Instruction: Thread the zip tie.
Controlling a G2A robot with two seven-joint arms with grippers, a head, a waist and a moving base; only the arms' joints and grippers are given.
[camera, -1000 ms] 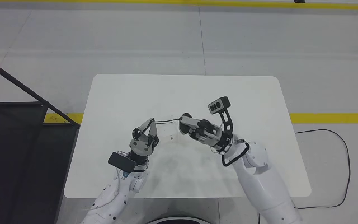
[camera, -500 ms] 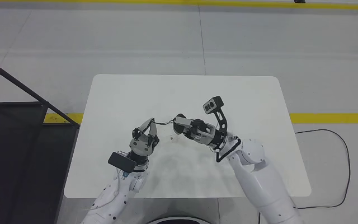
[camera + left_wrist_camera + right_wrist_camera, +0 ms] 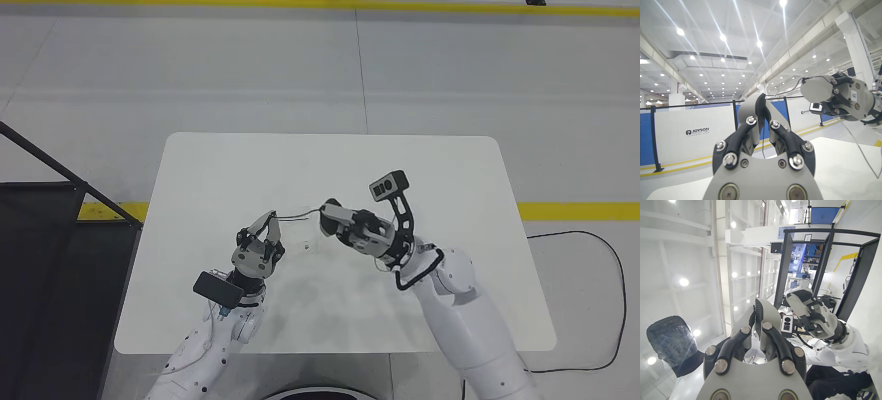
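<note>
A thin black zip tie (image 3: 298,213) spans the gap between my two grippers above the white table (image 3: 440,170). My left gripper (image 3: 268,226) is shut on one end; in the left wrist view its fingers (image 3: 763,108) pinch the strip, and the tail (image 3: 763,144) hangs down between them. My right gripper (image 3: 328,211) is shut on the other end, a short way to the right. The left wrist view shows the right gripper (image 3: 806,89) with the tie's small head at its tip. In the right wrist view my right gripper (image 3: 755,313) is closed, with the left gripper (image 3: 797,306) beyond it.
Both arms hover over the table's front middle. A black frame with dark mesh (image 3: 40,240) stands at the table's left. A yellow floor line (image 3: 580,211) and a black cable (image 3: 590,300) run on the right.
The right gripper swung a little left toward the left gripper, then came back right and turned its wrist. The left arm stayed still, and both kept hold of the zip tie.
</note>
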